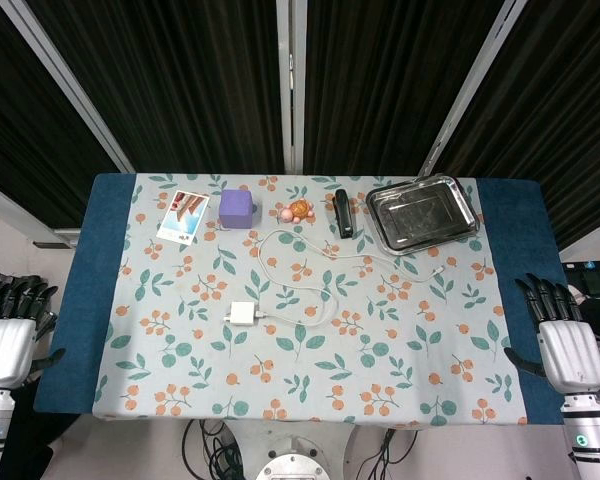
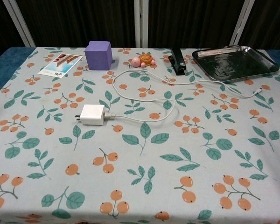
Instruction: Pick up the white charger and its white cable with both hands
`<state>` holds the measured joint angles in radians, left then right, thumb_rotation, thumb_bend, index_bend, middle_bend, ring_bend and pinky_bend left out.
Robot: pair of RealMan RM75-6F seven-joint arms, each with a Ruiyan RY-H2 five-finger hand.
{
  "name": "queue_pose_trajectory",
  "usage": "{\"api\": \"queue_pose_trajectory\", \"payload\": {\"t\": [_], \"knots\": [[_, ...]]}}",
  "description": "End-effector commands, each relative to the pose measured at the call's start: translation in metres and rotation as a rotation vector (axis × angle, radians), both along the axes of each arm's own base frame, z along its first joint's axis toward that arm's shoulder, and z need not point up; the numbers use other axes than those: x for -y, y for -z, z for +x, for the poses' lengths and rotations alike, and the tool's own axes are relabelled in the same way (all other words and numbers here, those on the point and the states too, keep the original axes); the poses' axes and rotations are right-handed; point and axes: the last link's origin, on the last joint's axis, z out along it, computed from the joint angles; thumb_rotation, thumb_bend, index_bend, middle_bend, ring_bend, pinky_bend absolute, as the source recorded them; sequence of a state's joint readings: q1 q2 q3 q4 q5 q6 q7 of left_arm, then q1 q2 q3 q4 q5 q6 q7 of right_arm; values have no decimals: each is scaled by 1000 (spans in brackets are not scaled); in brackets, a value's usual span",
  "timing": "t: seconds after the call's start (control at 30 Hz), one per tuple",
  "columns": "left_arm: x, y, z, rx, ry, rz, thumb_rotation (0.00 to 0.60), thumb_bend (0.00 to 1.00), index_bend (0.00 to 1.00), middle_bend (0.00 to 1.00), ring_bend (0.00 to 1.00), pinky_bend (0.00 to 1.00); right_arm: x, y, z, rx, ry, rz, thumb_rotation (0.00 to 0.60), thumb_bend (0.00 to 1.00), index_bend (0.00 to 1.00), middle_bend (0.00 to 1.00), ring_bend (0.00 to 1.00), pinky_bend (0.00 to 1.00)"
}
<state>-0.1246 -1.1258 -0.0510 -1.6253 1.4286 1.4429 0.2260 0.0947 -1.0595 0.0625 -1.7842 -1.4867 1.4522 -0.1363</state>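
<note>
A white charger [image 1: 243, 313] [image 2: 93, 114] lies flat on the floral tablecloth, left of centre. Its white cable [image 1: 310, 268] [image 2: 172, 93] is plugged into it and loops back across the cloth, ending near the metal tray. My left hand [image 1: 7, 335] hangs off the table's left edge, fingers apart and holding nothing. Off the right edge, my right hand [image 1: 563, 340] is likewise spread and empty. Both hands are far from the charger and appear only in the head view.
Along the back stand a purple cube [image 1: 236, 208] [image 2: 99, 55], a small orange turtle toy [image 1: 296, 211] [image 2: 142, 60], a black stapler [image 1: 342, 212] [image 2: 178, 61], a metal tray [image 1: 423, 212] [image 2: 235, 62] and a printed card [image 1: 183, 217] [image 2: 60, 65].
</note>
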Motion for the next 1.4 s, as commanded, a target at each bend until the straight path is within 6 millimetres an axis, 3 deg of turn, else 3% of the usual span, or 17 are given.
{"api": "queue_pose_trajectory", "payload": {"t": [0.03,0.4,0.57,0.7,1.03,1.23,1.4], "knots": [[-4,2,-1,-1,-6,-13,600,65,134,118,46,23,2,2,1,-1,2,3,600,56,0,0,0,0],[-14,3,5,-19,11,-28,600,65,134,118,46,24,6,0,3,-2,-1,-7,600,56,0,0,0,0],[-36,16,27,2,94,-86,600,65,134,118,46,31,5,-4,1,-3,-4,-22,600,56,0,0,0,0],[-58,43,51,-1,179,-207,600,63,134,118,46,32,4,-4,2,-4,-19,-19,600,55,0,0,0,0],[-117,132,136,116,409,-440,600,63,134,118,46,32,1,-4,1,-3,-12,-18,600,56,0,0,0,0],[-132,170,167,108,465,-528,600,63,134,117,46,32,-5,-6,-1,-4,6,-24,600,55,0,0,0,0],[-130,201,183,90,485,-616,600,63,132,117,46,32,-10,-7,-5,1,22,-35,600,56,0,0,0,0]]}}
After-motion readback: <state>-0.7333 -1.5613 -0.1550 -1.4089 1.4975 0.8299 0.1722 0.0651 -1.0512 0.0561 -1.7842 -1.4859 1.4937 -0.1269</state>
